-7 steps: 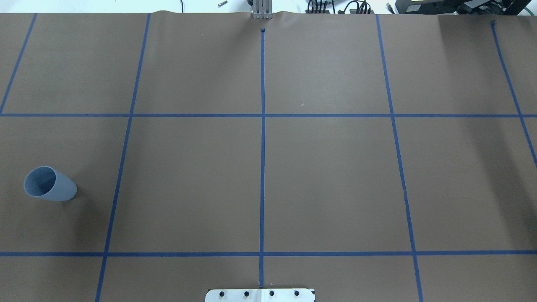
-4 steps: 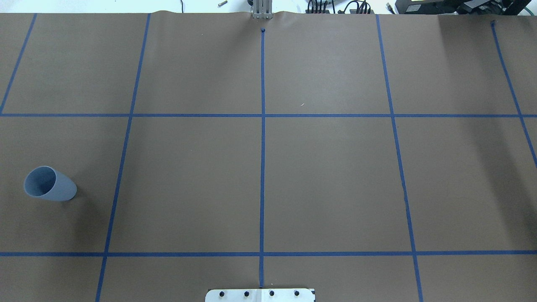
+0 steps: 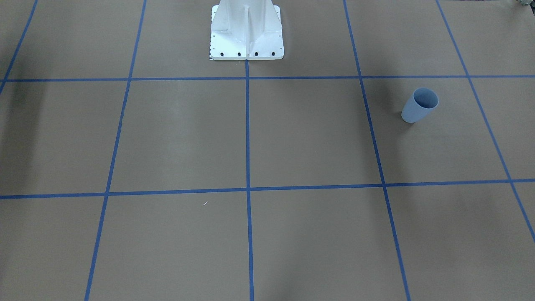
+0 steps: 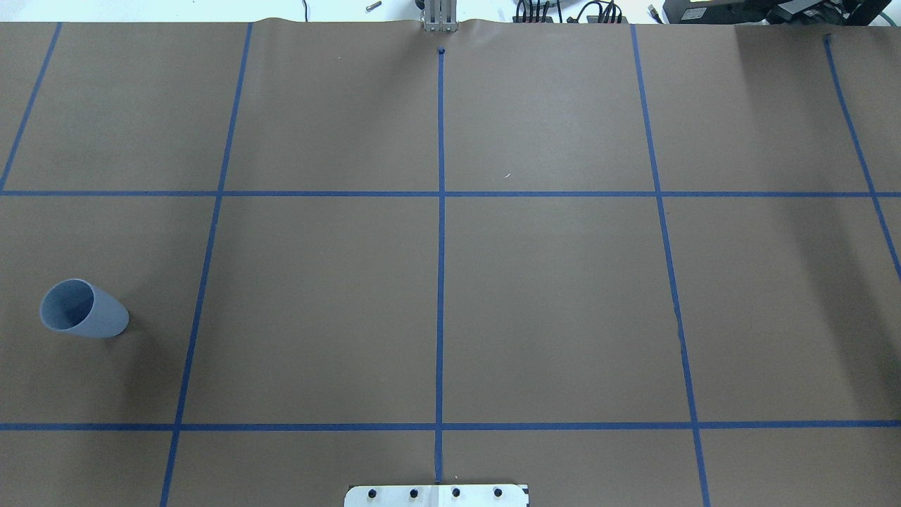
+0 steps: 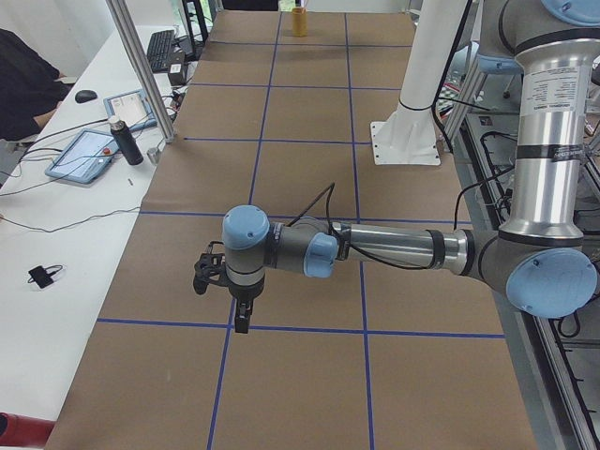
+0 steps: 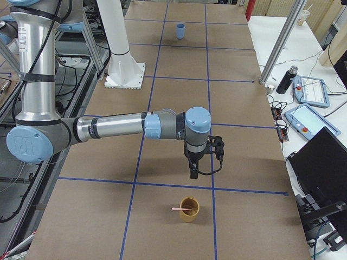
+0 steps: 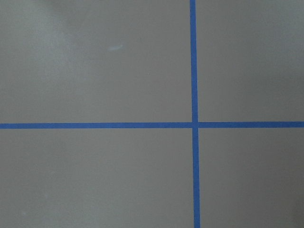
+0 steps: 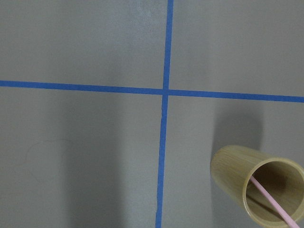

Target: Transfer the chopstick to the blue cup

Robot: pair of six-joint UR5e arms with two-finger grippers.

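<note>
Brown paper covers the table [image 4: 563, 282], ruled into squares by blue tape. You can place every item below from the white pedestal [image 3: 246, 29] at the robot's edge.

1. Blue cup [image 3: 419, 105]: light blue, tapered, no handle, upright on the paper with its darker inside showing. It is on the robot's left of the pedestal and a little out toward your side, well apart from it, alone in its taped square.

2. Tan cup [image 6: 189, 209]: wood-grained and upright, far from the pedestal toward the table's end on the robot's right.

3. Chopstick [image 6: 180, 208]: thin and pale pink. Its lower end is inside the tan cup, and it leans on the rim with its upper end past it. That puts it at the opposite end of the table from the blue cup, with the pedestal between the two ends. The right wrist camera shows you the stick crossing the tan cup's mouth.

4. Right gripper [image 6: 193, 174]: hangs fingers-down above the paper, between the pedestal and the tan cup. It is near the cup and touches neither the cup nor the stick. You cannot tell from this side view whether its fingers are apart or together.

5. Left gripper [image 5: 242, 324]: hangs fingers-down over a tape line, out from the pedestal on the robot's left. Its finger spacing cannot be told either.

6. White bench: runs along the far edge from the pedestal, on your side. It carries a dark bottle [image 5: 126, 142] and a tablet [image 5: 84, 153].
</note>
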